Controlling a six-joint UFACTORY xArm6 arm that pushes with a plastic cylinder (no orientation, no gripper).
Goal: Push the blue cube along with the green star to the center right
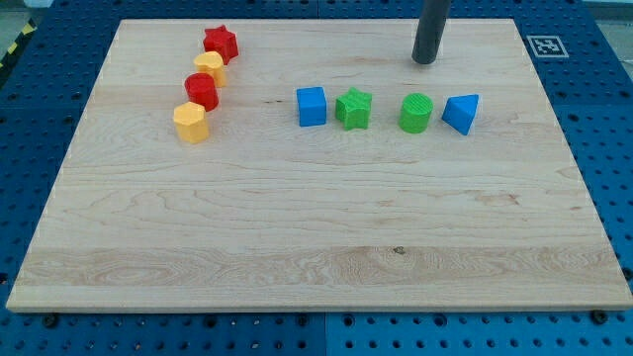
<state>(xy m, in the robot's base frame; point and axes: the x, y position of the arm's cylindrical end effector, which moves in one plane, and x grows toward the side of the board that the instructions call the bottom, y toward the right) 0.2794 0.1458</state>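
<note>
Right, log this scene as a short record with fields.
tip: my tip near the view's top, above the green cylinder, touching no block
row, view's left to right: blue cube, green star, green cylinder, blue triangle
cube and star: side by side, close
left cluster: red star, yellow block, red block, yellow hexagon
surface: wooden board

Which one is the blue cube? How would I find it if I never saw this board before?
Look at the wooden board and find the row of four blocks in its upper middle. The blue cube is at the row's left end, beside the green star. The other blue block, at the right end past the green cylinder, is a pointed wedge, not square. My tip is above that row.
</note>
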